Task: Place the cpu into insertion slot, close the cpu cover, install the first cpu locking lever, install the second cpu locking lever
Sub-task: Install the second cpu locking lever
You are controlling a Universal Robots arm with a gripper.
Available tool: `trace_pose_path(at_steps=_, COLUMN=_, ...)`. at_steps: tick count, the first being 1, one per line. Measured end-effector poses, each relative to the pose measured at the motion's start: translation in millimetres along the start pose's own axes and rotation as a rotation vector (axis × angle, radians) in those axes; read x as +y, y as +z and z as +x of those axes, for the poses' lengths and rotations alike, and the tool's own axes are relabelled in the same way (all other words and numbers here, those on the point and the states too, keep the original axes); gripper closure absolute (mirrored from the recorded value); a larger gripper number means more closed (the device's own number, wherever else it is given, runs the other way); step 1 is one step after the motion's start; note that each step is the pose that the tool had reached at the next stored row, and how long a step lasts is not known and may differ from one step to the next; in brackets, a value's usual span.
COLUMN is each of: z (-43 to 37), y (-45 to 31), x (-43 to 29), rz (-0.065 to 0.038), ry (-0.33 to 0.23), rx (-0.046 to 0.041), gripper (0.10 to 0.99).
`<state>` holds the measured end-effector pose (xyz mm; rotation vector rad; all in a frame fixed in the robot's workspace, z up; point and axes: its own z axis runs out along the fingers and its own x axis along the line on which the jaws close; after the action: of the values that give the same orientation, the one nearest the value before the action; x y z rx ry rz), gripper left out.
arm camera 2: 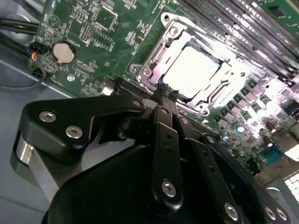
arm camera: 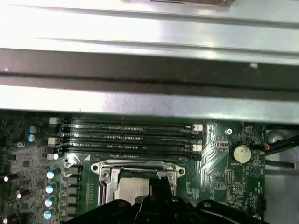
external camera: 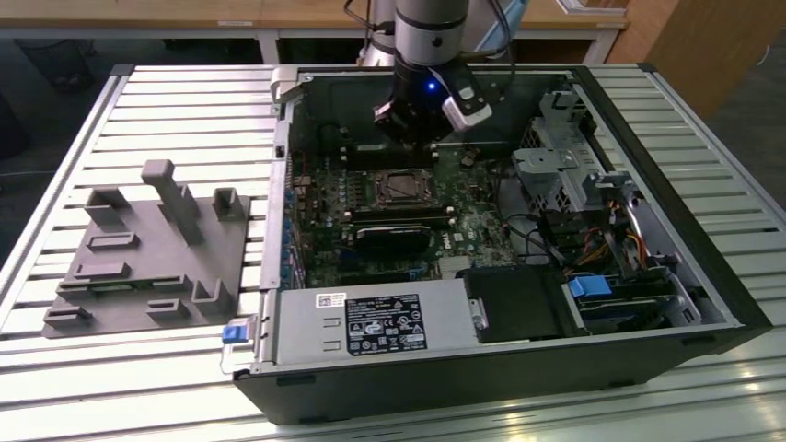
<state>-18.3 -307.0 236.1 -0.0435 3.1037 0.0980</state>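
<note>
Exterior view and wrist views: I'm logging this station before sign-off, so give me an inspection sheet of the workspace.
Surface: slatted metal table carrying an open computer case.
Job's things: cpu seated in the insertion slot; cpu cover down around it.
Clutter: grey fixture block at the exterior view's left.
Grippers: gripper at the socket's edge.
Cables: bundle inside the case.
Surroundings: wooden furniture behind.

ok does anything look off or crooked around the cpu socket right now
Nothing stands out. In the second wrist view the cpu lies flat and square in the insertion slot, framed evenly by the cpu cover. The gripper sits at the socket's edge. The surrounding motherboard shows no loose or damaged parts.
</note>
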Motion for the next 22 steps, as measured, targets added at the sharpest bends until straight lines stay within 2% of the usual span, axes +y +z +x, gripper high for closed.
trace_pose_path(at_steps=8, z=1.1, y=-1.2, x=-19.4, rz=0.000, ry=0.000, rx=0.0002, gripper=0.980)
trace_pose_path(at_steps=11, z=1.3, y=-1.5, x=-25.0, rz=0.000, ry=0.000, rx=0.0042, gripper=0.980)
trace_pose_path(at_steps=19, z=1.6, y=-2.2, x=-39.7, rz=0.000, ry=0.001, rx=0.0087, gripper=0.980)
trace_pose_path(at_steps=22, z=1.8, y=-2.1, x=-47.3, rz=-0.002, ry=0.001, rx=0.0090, gripper=0.980)
